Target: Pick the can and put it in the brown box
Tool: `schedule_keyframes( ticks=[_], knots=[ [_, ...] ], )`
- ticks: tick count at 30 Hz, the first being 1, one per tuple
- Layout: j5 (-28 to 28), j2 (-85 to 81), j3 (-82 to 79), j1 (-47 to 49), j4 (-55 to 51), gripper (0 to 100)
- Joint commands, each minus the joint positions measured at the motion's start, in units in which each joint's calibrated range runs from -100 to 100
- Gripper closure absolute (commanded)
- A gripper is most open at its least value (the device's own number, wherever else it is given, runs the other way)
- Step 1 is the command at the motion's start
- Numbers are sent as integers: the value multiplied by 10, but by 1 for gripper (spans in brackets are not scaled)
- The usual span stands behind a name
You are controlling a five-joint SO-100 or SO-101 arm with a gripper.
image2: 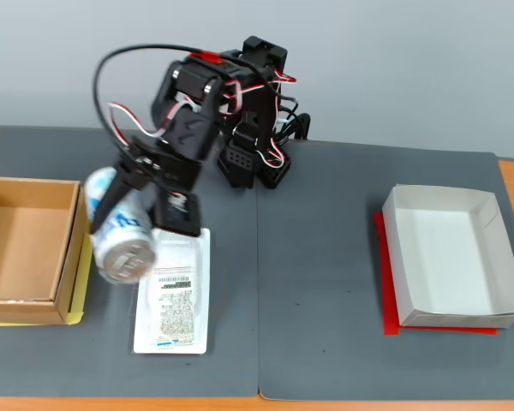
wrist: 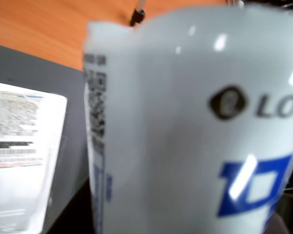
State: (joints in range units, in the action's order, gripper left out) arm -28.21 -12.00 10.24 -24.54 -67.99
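can (image2: 120, 231): glossy metal | brown box (image2: 26, 248): matt cardboard | mat (image2: 325, 257): matt grey

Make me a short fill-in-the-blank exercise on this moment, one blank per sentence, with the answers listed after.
1. The black two-finger gripper holds the slim white drink can with blue lettering ____ the table, not resting on it.
2. In the fixed view, the shallow brown cardboard box sits at the ____ edge of the picture.
3. The flat white plastic package with a barcode label lies on the ____ mat.
4. The white rectangular paper box contains ____.

Answers: above; left; grey; nothing
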Motion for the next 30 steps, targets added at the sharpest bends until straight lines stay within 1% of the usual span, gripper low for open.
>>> schedule_keyframes(
  ticks=[1,9,12,19,23,27,30],
  knots=[
    [-18,-3,24,-45,55,90],
    [-23,73,33,-128,171,90],
    [-26,95,34,-136,173,90],
    [-62,161,35,-165,179,90],
    [-66,197,36,-182,179,90],
    [-97,220,36,-201,179,90],
    [-105,229,36,-209,179,90]
  ],
)
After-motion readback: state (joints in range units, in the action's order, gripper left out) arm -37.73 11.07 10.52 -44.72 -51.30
